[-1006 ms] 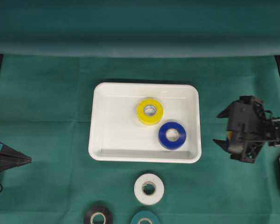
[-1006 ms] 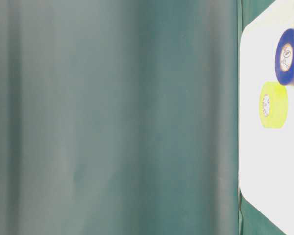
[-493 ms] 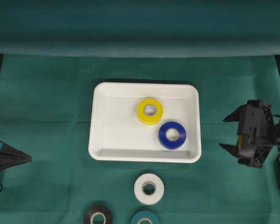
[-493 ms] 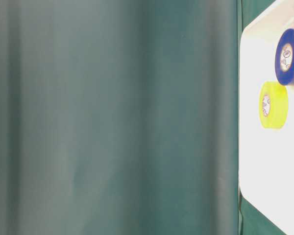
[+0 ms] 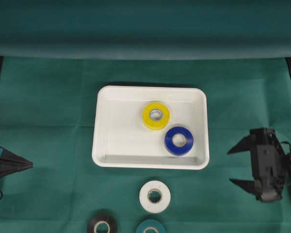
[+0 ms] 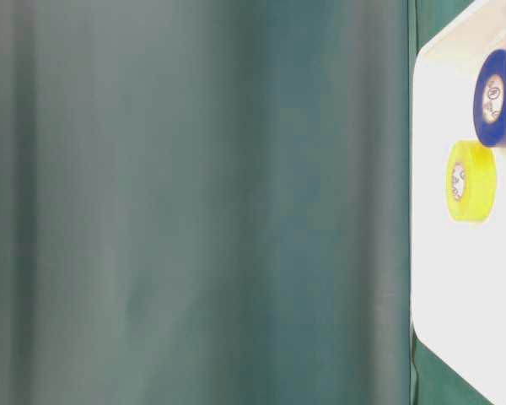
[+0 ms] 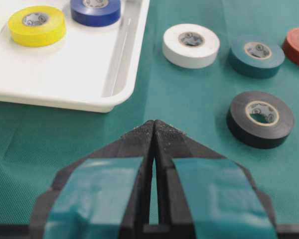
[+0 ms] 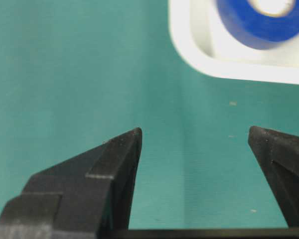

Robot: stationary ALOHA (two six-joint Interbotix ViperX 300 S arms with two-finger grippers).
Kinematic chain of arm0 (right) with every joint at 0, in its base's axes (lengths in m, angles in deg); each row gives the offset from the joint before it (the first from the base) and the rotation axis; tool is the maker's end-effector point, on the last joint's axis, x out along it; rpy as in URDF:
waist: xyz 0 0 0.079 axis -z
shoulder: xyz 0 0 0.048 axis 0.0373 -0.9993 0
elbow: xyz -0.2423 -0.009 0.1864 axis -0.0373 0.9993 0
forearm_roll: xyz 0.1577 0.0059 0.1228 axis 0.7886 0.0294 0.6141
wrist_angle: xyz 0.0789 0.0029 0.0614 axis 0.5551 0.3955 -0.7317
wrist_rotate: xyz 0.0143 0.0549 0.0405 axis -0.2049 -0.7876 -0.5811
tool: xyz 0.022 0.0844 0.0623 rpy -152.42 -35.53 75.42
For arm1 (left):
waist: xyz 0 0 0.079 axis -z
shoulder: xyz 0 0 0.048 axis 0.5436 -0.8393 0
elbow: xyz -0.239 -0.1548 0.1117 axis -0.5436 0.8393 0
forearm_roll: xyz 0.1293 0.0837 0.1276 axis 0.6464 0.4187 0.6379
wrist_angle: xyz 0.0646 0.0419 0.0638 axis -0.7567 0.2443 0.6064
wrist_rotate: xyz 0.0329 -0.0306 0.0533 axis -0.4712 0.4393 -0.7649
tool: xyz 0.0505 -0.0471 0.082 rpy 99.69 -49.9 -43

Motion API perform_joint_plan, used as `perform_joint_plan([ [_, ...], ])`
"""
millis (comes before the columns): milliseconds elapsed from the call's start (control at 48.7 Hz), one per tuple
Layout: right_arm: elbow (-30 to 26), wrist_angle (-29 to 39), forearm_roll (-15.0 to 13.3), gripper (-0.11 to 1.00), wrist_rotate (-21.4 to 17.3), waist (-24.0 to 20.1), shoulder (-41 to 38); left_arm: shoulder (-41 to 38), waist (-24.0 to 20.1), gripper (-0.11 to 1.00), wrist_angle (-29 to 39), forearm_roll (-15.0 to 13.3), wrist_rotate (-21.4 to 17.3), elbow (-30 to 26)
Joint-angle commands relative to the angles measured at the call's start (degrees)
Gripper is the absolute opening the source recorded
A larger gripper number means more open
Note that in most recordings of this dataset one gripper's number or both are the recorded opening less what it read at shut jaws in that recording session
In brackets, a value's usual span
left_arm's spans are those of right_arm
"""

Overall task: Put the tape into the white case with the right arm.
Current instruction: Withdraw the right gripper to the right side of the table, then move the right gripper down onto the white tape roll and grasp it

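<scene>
From my left wrist camera I see the left gripper (image 7: 154,130) low in the frame, its teal-banded fingers (image 7: 97,191) pressed together at the tips over the green cloth (image 7: 65,134) on the counter. Ahead on the left sits the white case (image 7: 84,69), with a yellow tape roll (image 7: 37,25) and a blue tape roll (image 7: 95,10) inside. Outside it lie a white roll (image 7: 191,45), a teal roll (image 7: 256,57), a black roll (image 7: 260,118) and, cut by the right edge, a red roll (image 7: 298,46).

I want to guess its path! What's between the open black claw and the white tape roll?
Only bare green cloth lies between the right gripper and the white tape, seen from overhead.
</scene>
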Motion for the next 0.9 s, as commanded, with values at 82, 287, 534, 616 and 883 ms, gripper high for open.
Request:
perform_joint_plan([
  [82, 0.09, -0.18, 0.79, 0.59, -0.18, -3.60, 1.05, -0.53, -0.18, 0.00, -0.26, 0.09, -0.09, -0.79],
  [287, 0.35, -0.09, 1.85, 0.59, -0.09, -4.31, 1.14, -0.53, -0.26, 0.00, -0.26, 0.09, -0.09, -0.79],
  [534, 0.18, -0.44, 1.76, 0.59, -0.09, -4.39, 0.35, -0.53, -0.26, 0.00, -0.26, 0.09, -0.09, -0.79],
  [616, -0.53, -0.62, 1.76, 0.59, -0.09, -4.39, -0.62, -0.44, -0.26, 0.00, -0.26, 0.00, -0.09, -0.79],
  [883, -5.80, -1.58, 1.41, 0.59, 0.26, -4.39, -7.56, -0.53, -0.26, 0.00, -0.44, 0.09, -0.09, -0.79],
])
